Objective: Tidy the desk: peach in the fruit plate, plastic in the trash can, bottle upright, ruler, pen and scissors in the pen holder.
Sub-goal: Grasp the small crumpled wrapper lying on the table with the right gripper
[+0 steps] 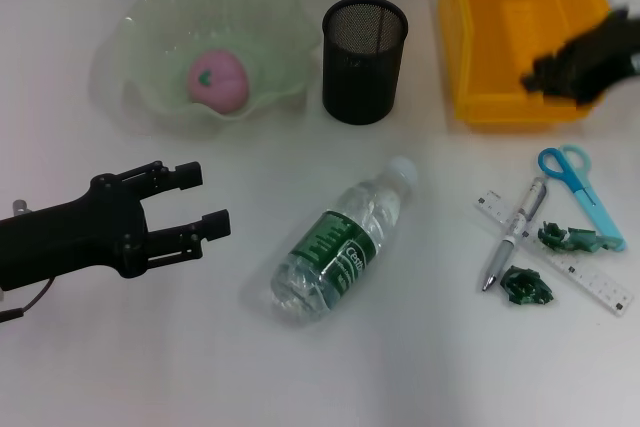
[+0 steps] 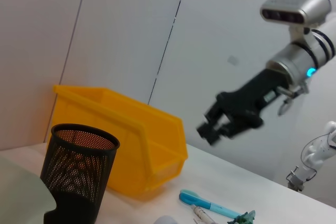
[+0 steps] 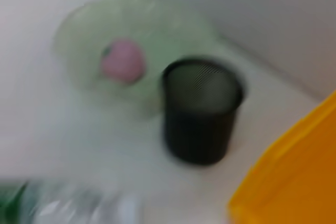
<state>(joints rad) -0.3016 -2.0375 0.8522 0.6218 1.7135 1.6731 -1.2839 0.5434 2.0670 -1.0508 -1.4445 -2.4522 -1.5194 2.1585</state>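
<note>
The pink peach (image 1: 218, 80) lies in the pale green fruit plate (image 1: 140, 37) at the back left. A clear bottle (image 1: 345, 242) with a green label lies on its side mid-table. At the right lie the pen (image 1: 515, 232), the blue scissors (image 1: 580, 182), the clear ruler (image 1: 590, 282) and two crumpled green plastic pieces (image 1: 527, 287) (image 1: 567, 238). The black mesh pen holder (image 1: 364, 59) stands behind the bottle. My left gripper (image 1: 208, 199) is open, left of the bottle, with nothing in it. My right gripper (image 1: 575, 62) is in the air over the yellow trash can (image 1: 500, 37).
The left wrist view shows the pen holder (image 2: 79, 169), the yellow trash can (image 2: 131, 140), the scissors (image 2: 205, 203) and my right gripper (image 2: 220, 124) above the table. The right wrist view takes in the peach (image 3: 122, 61), pen holder (image 3: 202, 111) and trash can (image 3: 294, 182).
</note>
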